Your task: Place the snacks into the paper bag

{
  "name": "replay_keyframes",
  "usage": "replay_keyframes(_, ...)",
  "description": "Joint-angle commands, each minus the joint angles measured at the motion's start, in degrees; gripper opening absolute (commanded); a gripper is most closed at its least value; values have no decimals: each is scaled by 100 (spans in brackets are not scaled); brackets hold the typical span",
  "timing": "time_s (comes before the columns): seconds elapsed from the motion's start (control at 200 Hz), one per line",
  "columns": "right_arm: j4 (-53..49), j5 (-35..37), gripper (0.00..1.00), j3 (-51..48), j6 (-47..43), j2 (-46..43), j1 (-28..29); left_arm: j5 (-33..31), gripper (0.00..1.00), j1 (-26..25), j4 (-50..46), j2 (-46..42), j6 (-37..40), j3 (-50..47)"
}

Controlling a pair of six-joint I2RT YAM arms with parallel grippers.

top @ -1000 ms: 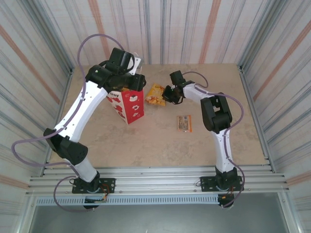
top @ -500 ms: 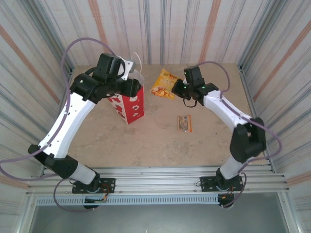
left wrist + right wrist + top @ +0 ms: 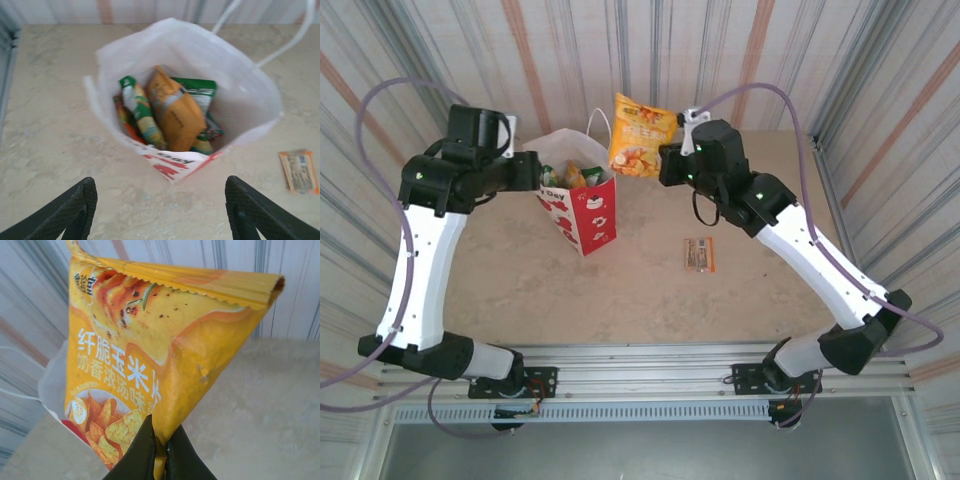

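The right pincer (image 3: 159,447) is pinched tight on the bottom corner of a yellow packet (image 3: 150,350). The packet is glossy, with white Chinese lettering, pictured corn chips and a crimped top edge, and it hangs in the air just right of the paper bag's (image 3: 592,215) mouth. The left pincer (image 3: 160,192) stands wide apart and holds nothing, raised near the bag's left rim. The bag stands upright on the desk (image 3: 640,290), white above and red below, with green and orange packets (image 3: 175,115) on end inside. An orange bar (image 3: 698,253) lies flat on the desk to its right.
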Motion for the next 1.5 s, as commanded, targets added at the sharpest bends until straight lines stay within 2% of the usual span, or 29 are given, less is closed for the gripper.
replay_keyframes(0.0,-292,906,0,732,-1080,648,329,8,71,329,-193,6,-194,-129)
replay_keyframes(0.235,-560,870,0,2604,-1645,2218,638,704,72,924,253,209,-88,-449)
replay_keyframes(0.326,-771,834,0,3243,-1741,2780,674,848,68,1023,345,385,-18,-482)
replay_keyframes(0.406,-945,764,0,3711,-1793,3194,676,960,54,1085,410,554,63,-474)
replay_keyframes(0.476,-1031,670,0,3953,-1806,3484,696,1067,31,1145,479,661,92,-482)
replay_keyframes(0.536,-1049,547,0,4050,-1802,3649,702,1194,17,1169,550,706,94,-492)
replay_keyframes(0.641,-1139,460,0,4195,-1745,3853,714,1349,3,1170,682,695,114,-593)
replay_keyframes(0.802,-1330,478,0,4302,-1753,3952,712,1470,2,1178,853,577,94,-695)
replay_keyframes(0.972,-1543,-343,1,4302,-1741,4016,660,1507,3,1180,899,563,102,-662)
replay_keyframes(1.017,-1550,-530,5,4317,-1690,4053,635,1526,3,1177,891,570,104,-650)
replay_keyframes(1.042,-1564,-630,12,4353,-1659,4091,620,1530,3,1177,881,571,103,-630)
replay_keyframes(1.057,-1572,-679,13,4372,-1644,4108,621,1535,3,1178,874,571,101,-624)
replay_keyframes(1.072,-1596,-696,22,4430,-1599,4141,609,1538,3,1178,869,571,98,-617)
replay_keyframes(1.102,-1639,-691,31,4513,-1555,4181,598,1534,3,1177,858,566,94,-610)
replay_keyframes(1.147,-1740,-612,40,4661,-1525,4251,587,1539,4,1177,832,554,96,-589)
replay_keyframes(1.353,-1878,-322,41,4855,-1528,4067,523,1349,9,1178,579,359,124,-445)
replay_keyframes(1.493,-2057,-280,42,4821,-1522,3830,519,1360,17,1173,433,66,9,-367)
